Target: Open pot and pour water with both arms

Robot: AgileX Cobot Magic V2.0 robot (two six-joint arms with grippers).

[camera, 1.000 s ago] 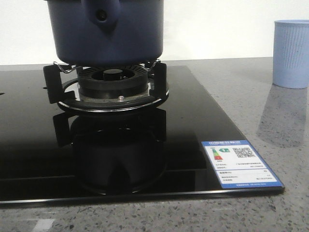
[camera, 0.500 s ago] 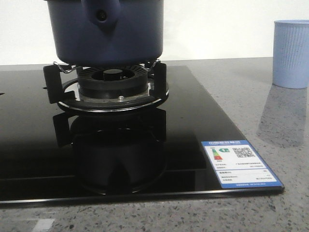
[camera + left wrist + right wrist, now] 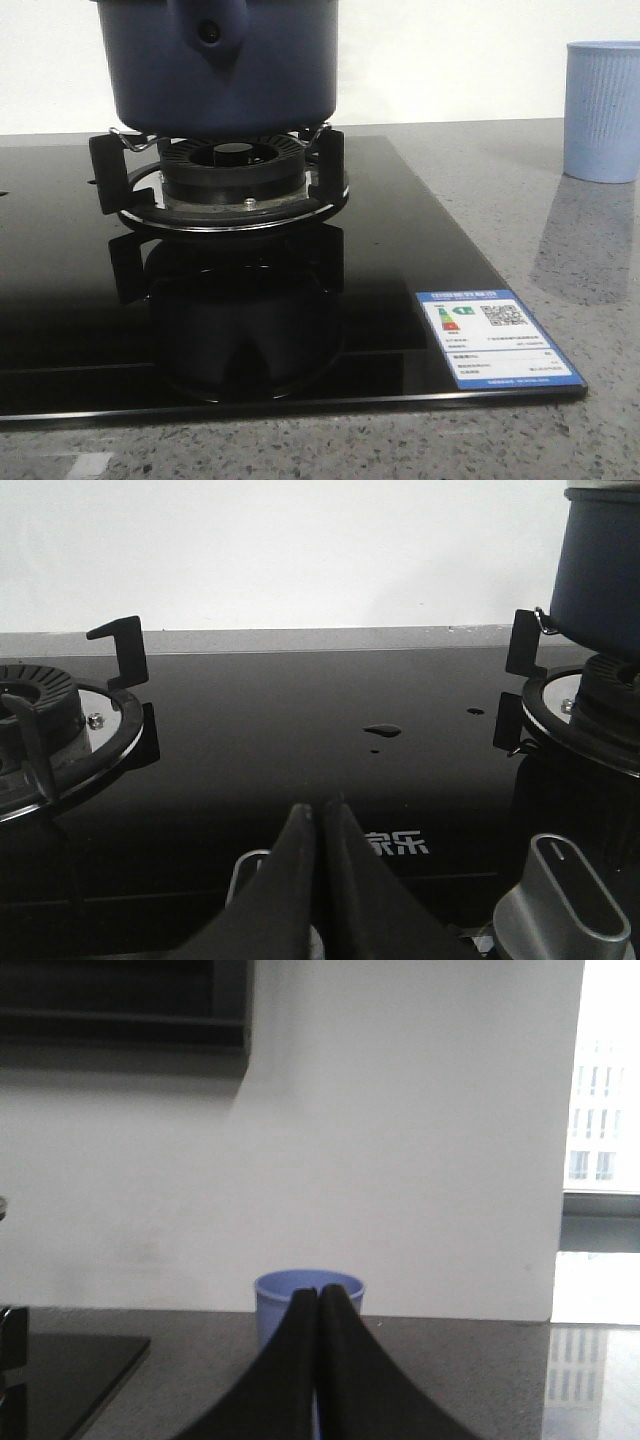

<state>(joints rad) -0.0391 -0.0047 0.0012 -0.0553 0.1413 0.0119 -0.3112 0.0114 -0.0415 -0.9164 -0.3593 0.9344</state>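
Note:
The dark navy pot (image 3: 225,60) stands on the burner's black supports (image 3: 232,175), its handle bracket with a round hole facing me; its top is cut off by the frame. It also shows in the left wrist view (image 3: 603,575) to one side. My left gripper (image 3: 320,810) is shut and empty, low over the black glass hob near its front edge, apart from the pot. My right gripper (image 3: 319,1293) is shut and empty over the grey counter, pointing at the pale blue ribbed cup (image 3: 308,1305), well short of it. Neither gripper shows in the front view.
The black glass hob (image 3: 60,300) carries a second burner (image 3: 45,720) and silver knobs (image 3: 560,900). A blue-white energy label (image 3: 497,338) sits at its front right corner. The pale blue cup (image 3: 603,110) stands on the grey speckled counter at the right. A white wall runs behind.

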